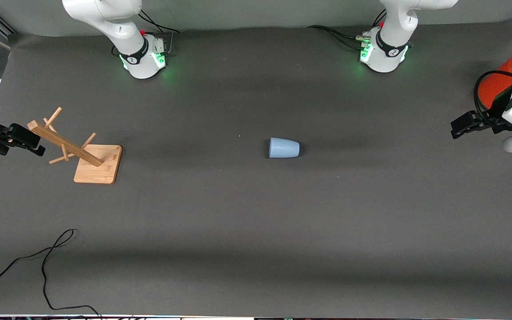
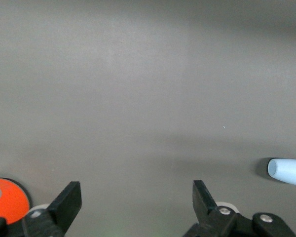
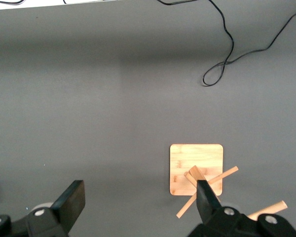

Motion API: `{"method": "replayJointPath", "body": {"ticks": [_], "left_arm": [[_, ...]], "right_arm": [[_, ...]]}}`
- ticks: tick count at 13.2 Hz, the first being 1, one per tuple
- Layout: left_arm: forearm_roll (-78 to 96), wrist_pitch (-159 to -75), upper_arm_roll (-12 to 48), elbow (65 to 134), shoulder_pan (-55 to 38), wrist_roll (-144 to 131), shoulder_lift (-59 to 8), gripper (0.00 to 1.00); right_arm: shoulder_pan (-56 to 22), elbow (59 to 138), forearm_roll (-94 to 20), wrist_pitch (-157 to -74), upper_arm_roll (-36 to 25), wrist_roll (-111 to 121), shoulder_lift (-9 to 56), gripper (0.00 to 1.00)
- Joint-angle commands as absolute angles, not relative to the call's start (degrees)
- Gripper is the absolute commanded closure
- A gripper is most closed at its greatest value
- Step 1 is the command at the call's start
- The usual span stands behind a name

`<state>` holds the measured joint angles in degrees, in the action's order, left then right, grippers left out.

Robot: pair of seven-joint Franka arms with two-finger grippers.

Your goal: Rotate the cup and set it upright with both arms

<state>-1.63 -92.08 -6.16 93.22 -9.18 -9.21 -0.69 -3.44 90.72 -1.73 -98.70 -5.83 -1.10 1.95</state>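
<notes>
So both end effectors were parked way out at the ends of the counter. The left end effector [image 1: 460, 126] hung over the left arm's end, fingers spread wide with nothing between them, right next to the orange cylinder [image 1: 500, 82]. The right end effector [image 1: 20, 142] was doing the same at the right arm's end, jaws wide and empty, up beside the wooden peg rack [image 1: 76, 149]. In its wrist view you're looking straight down at the rack's square base [image 3: 196, 160].

The thing that mattered: the cup [image 1: 284, 147] lay on its side roughly mid-counter, well apart from both, a bit closer to the left arm's side. Its long axis ran along the counter from one arm's end to the other, the wider end toward the right arm, the narrower end toward the left. The left wrist view caught that narrow closed base [image 2: 288, 170] poking in at the edge, so the left arm already kind of had eyes on it.

Looks-wise it's a small pale blue tumbler, matte, no handle, tapered. My guess is it'd roll easily if nudged sideways.
</notes>
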Motion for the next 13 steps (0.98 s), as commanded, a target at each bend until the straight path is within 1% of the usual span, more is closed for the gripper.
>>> {"method": "replayJointPath", "body": {"ticks": [1,8,10,13], "left_arm": [[-1.4,-92.0,-6.1,92.3,-9.3,-8.9,-1.1,0.0],[-1.6,-92.1,-6.0,92.0,-10.1,-8.4,-1.4,0.0],[-1.5,-90.9,-5.7,91.0,-10.4,-8.3,-2.6,0.0],[-2.3,-89.7,-1.4,90.9,-13.4,-11.0,-2.9,0.0]], "right_arm": [[-3.3,90.5,-1.8,-99.0,-5.4,1.2,1.1,0.0],[-3.9,90.8,-0.4,-98.4,-5.5,3.5,0.5,0.0],[-4.7,90.9,-0.4,-98.3,-5.8,3.3,0.5,0.0],[-4.8,91.0,-0.3,-98.3,-6.3,3.3,0.4,0.0]]}}
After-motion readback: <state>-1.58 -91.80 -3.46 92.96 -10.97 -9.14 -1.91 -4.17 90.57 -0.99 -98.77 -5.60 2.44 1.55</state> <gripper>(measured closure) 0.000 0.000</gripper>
